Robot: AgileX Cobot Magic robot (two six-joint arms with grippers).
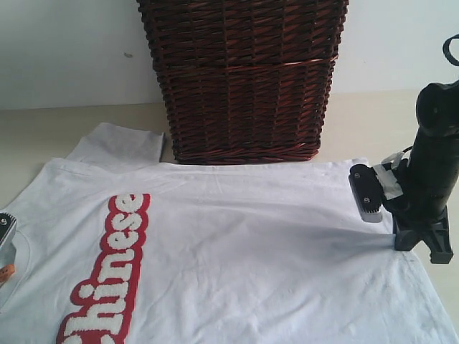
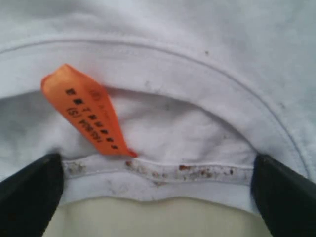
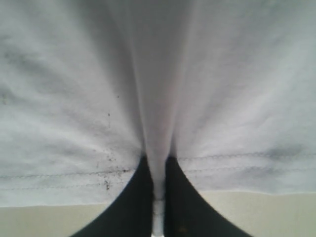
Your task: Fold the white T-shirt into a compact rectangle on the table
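The white T-shirt [image 1: 251, 244] is laid flat, front up, on the table [image 1: 358, 122], just in front of a dark brown wicker basket [image 1: 244, 79]. In the ext. view the collar end is twd the left edge and the bottom hem twd the right. The cloth is mostly smooth w/ shallow creases, esp. near the right side. Fuzzy white lettering [image 1: 107, 279] on a red outline is seen running sideways; "hinese" can be read, the rest is cut off by the frame. One short sleeve [image 1: 118, 147] is spread out beside the basket's left corner.

At the collar [image 2: 148, 64] an orange tag [image 2: 86, 111] w/ small black print is curled over. Reddish-brown specks are noted along the neck seam, and dark specks near the hem [image 3: 74, 180].

The left gripper [image 2: 158, 173] is held wide open, one finger on either side of the collar's back edge; nothing is gripped. Contact w/ the cloth can't be confirmed.

The right gripper [image 3: 158, 173] is closed tight on a pinched-up fold of the hem, w/ cloth drawn into a ridge btwn the fingers.
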